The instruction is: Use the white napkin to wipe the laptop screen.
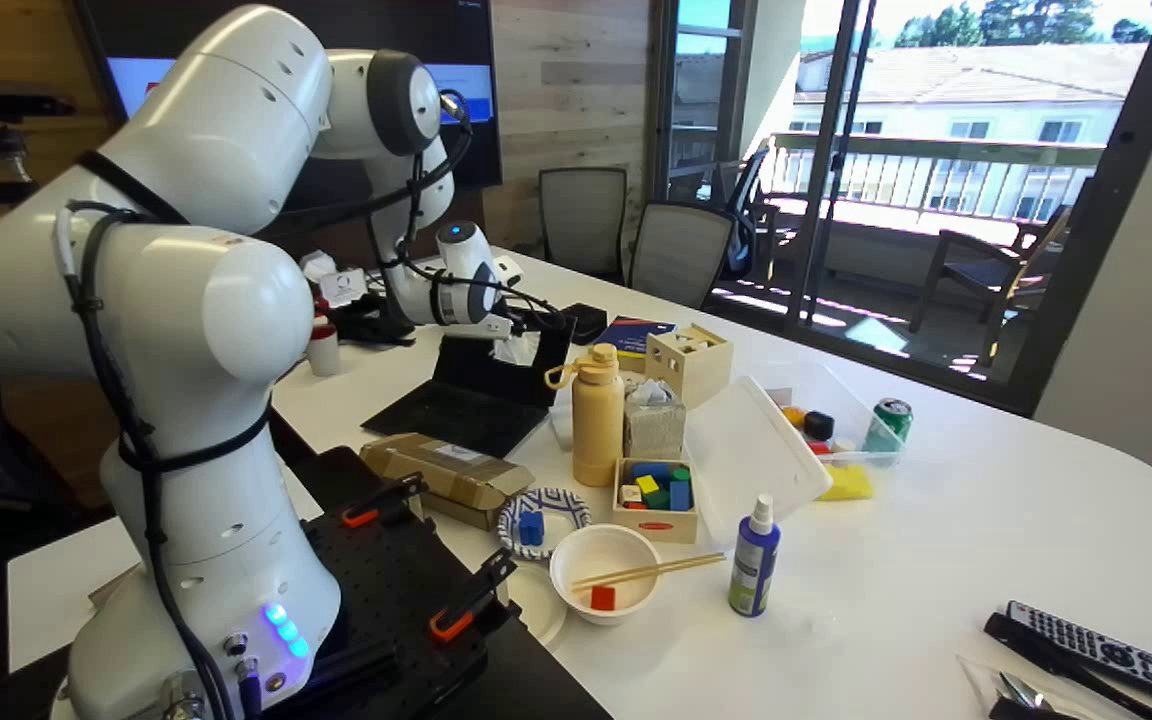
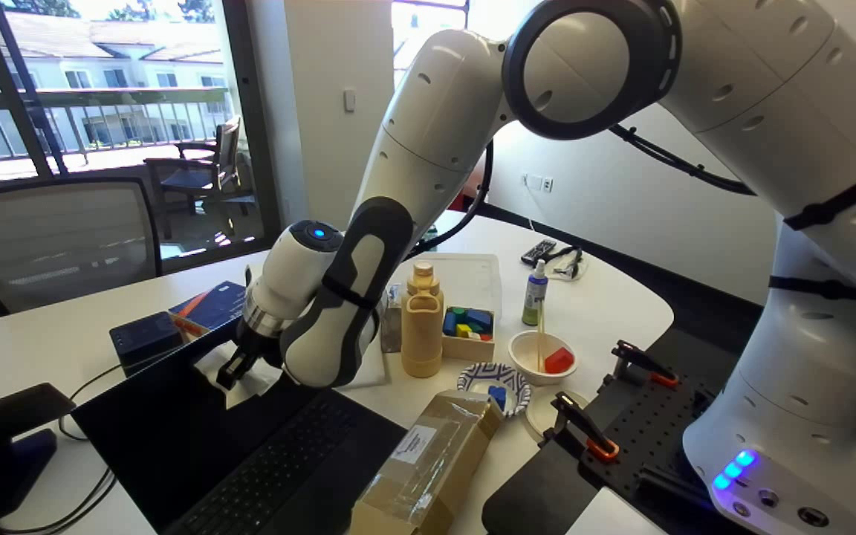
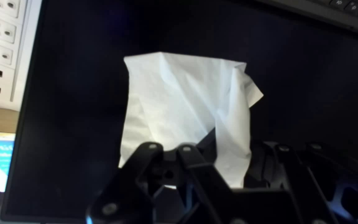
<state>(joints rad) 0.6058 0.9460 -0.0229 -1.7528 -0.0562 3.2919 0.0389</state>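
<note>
Gripper (image 2: 232,371): I pinch the white napkin (image 3: 182,99).
Napkin: fans 9 to 12 o'clock of my grip, wrist view, before the laptop screen (image 3: 73,109); contact unclear.
Done: grasp, reach, I judge.
Left: probably most wiping.

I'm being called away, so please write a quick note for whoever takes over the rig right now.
Pincer: shut on the white napkin.
Job's things: the napkin is held, creased, in front of the dark laptop screen; the laptop is open.
Done: napkin gripped and brought to the screen. Whether it touches the screen, or any wiping has happened, can't be told.
Left: probably the wiping strokes across the screen, then letting go of the napkin.
</note>
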